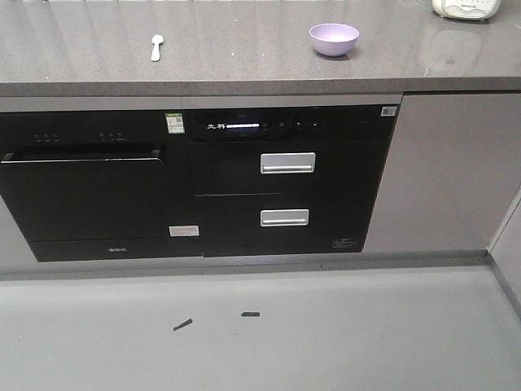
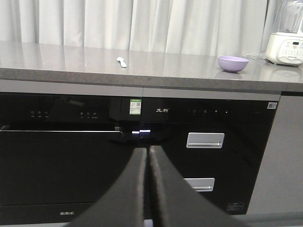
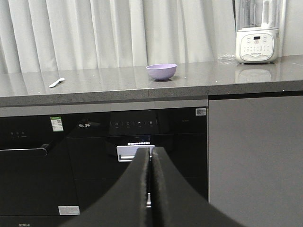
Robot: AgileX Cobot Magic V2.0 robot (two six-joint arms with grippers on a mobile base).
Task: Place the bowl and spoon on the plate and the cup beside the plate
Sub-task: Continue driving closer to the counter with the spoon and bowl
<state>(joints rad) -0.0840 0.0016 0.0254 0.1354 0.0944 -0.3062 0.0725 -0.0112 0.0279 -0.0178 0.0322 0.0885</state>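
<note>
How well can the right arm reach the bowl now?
Probably yes: the bowl stands alone on the countertop, nothing close around it. The right gripper, shut and above counter height, must reach forward and open.

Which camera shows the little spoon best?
The front-facing view: it looks down on the spoon, so scoop and handle both show. Both wrist views catch it from low and far, a small pale sliver on the countertop.

The lavender bowl (image 1: 334, 39) sits upright (empty, glossy inside) right of the surface's (image 1: 244, 69) middle; the pale spoon (image 1: 156, 47) lies flat, well apart leftward.
</note>
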